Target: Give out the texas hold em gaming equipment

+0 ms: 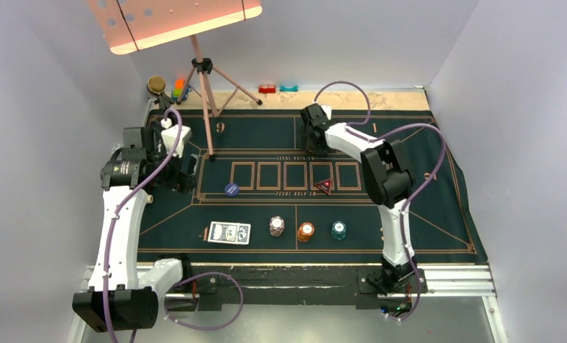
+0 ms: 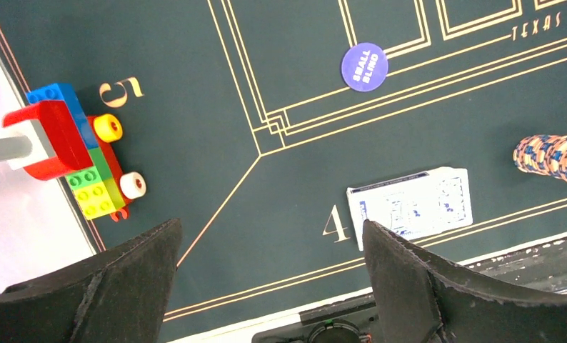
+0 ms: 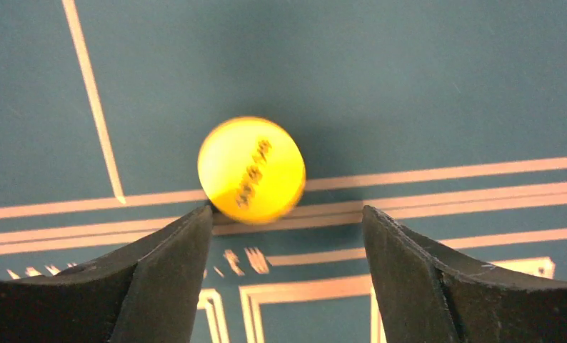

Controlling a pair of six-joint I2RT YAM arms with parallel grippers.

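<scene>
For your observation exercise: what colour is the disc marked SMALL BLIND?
Blue disc, white lettering; clearest in left wrist view.

Three chip stacks [image 1: 305, 231] beside cards [image 1: 229, 232] — on green mat [image 1: 259, 136]

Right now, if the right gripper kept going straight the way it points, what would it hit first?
Probably the yellow disc, which looks blurred just ahead of the open right gripper. The green mat lies behind it, though depth is unclear.
</scene>
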